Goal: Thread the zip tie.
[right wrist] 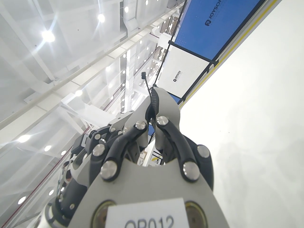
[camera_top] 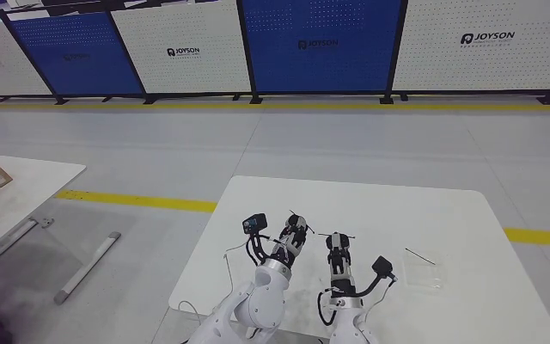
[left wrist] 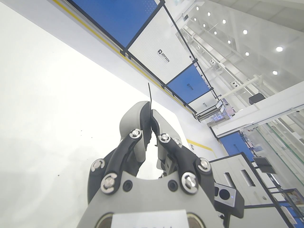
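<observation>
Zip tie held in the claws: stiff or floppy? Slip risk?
Probably springy, not limp: the zip tie stands straight, unsupported, past the left claw. Likely very light, being a thin strip, so it may twist or slide in the pinch; the right claw grips near its middle.

White table point(camera_top: 361, 206), clear plastic bag point(camera_top: 427, 277) lying near its right edge, second white table point(camera_top: 34, 185) far left, yellow floor line point(camera_top: 137, 200), blue and white perforated panels point(camera_top: 322, 43) behind, ceiling lights point(right wrist: 48, 36).
</observation>
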